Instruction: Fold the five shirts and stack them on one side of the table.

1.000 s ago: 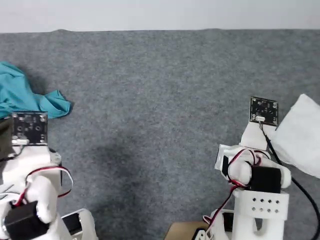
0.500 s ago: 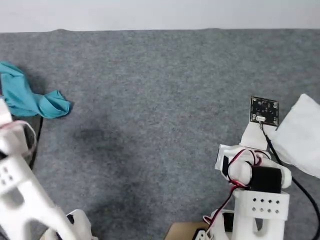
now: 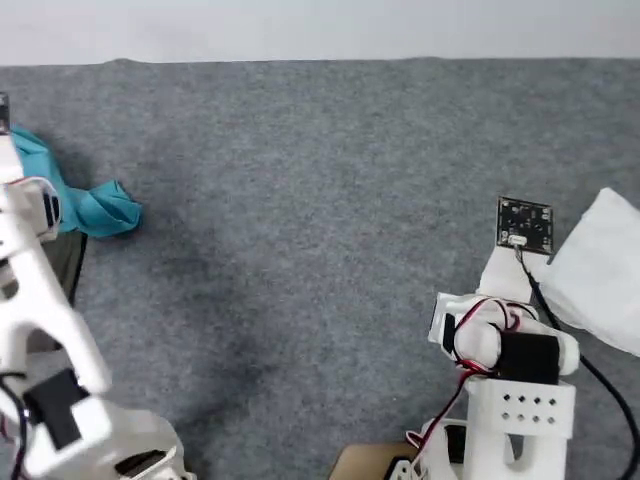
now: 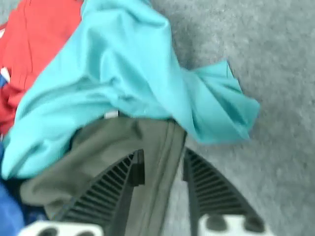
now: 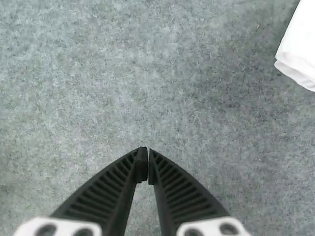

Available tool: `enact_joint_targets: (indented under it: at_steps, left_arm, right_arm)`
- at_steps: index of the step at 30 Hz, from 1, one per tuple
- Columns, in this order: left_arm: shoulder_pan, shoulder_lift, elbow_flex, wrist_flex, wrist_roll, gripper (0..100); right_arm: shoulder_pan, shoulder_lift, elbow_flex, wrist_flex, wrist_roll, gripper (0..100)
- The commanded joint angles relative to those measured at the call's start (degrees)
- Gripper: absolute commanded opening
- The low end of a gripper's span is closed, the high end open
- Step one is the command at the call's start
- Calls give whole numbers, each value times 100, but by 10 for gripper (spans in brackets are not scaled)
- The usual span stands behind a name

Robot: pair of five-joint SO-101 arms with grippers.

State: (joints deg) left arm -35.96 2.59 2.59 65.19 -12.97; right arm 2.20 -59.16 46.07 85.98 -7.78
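A crumpled teal shirt (image 4: pixel 123 78) lies on top of a pile at the table's left edge, also seen as the teal shirt (image 3: pixel 95 208) from above. Under it are a red shirt (image 4: pixel 34 44), an olive-grey shirt (image 4: pixel 93 157) and a bit of blue cloth (image 4: pixel 7 216). My left gripper (image 4: pixel 162 166) hangs open just over the olive-grey shirt's edge, below the teal one. A folded white shirt (image 3: pixel 600 270) rests at the right edge, beside my right arm (image 3: pixel 510 350). My right gripper (image 5: pixel 144 166) is shut with nothing in it, above bare mat; the white shirt (image 5: pixel 300 44) is off to its side.
Grey felt mat (image 3: pixel 320 200) covers the table, with wide free room in the middle and back. The left arm (image 3: pixel 35 270) stretches along the left edge. A brown cardboard corner (image 3: pixel 365 465) shows at the front.
The left arm has swung out from the front-left corner toward the shirt pile, now covering part of the teal shirt from above. The right arm has barely shifted.
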Motion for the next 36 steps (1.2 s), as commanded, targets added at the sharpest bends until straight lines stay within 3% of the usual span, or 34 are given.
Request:
enact_joint_targets:
  at_steps: [1,12,18,23,36]
  left_arm:
    - [18,527,-646,-422,-18,200]
    - [273,2664,-1771,-1327,-18,222]
    - [571,3710,-2677,-1248,-18,167]
    - [721,4088,-3705,-888,-18,6]
    - [1591,3719,-6923,1512,-9,2]
  right_arm:
    - [-22,-92,-44,-40,0,9]
    - [-48,-92,-53,198,9,9]
    - [-48,-92,-62,365,9,9]
    - [-48,-92,-62,365,9,9]
    - [-48,-92,-62,365,0,9]
